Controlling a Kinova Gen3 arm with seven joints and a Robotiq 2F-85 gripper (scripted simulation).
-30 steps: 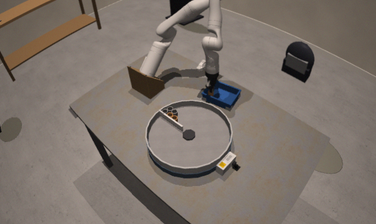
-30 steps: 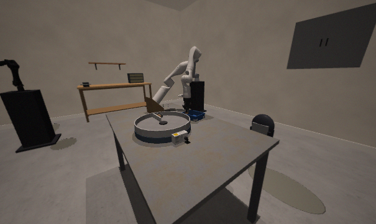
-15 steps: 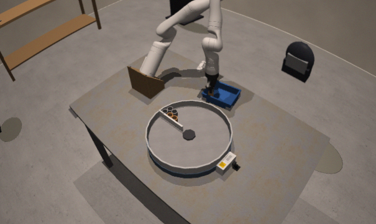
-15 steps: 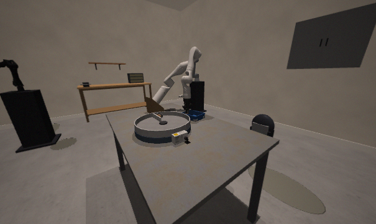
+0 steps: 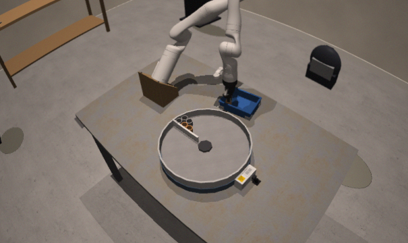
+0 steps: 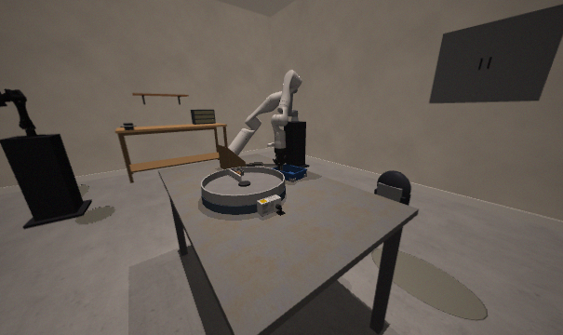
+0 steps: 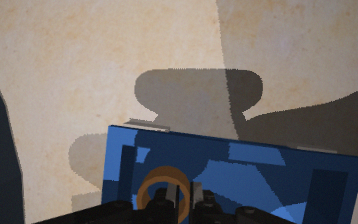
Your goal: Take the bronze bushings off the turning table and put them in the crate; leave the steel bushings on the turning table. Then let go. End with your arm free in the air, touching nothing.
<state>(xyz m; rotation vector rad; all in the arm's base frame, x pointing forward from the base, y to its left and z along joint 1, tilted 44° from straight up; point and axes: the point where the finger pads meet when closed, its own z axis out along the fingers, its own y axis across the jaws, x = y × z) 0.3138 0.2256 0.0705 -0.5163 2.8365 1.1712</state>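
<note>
My gripper (image 5: pixel 228 98) (image 6: pixel 280 166) (image 7: pixel 184 196) points down over the left end of the blue crate (image 5: pixel 239 111) (image 6: pixel 301 175) (image 7: pixel 205 144). It is shut on the wall of a bronze bushing (image 7: pixel 166 173), which is held upright, one finger inside its ring. Whether the bushing touches the crate's floor I cannot tell. On the turning table (image 5: pixel 220 155) (image 6: pixel 225 187) (image 7: pixel 6 160), two bronze bushings (image 5: pixel 189 129) stand against the white divider (image 5: pixel 187 130). Three steel bushings (image 5: pixel 190 123) stand just behind them, close together. The crate's near inside is partly hidden by the fingers.
The turning table has a raised rim (image 5: pixel 249 135) and a dark centre hub (image 5: pixel 205 146). A white box (image 5: pixel 245 176) (image 6: pixel 269 205) sits at its outer side. A brown panel (image 5: pixel 158 90) (image 6: pixel 230 158) stands by the arm's base. The crate lies beside the turning table.
</note>
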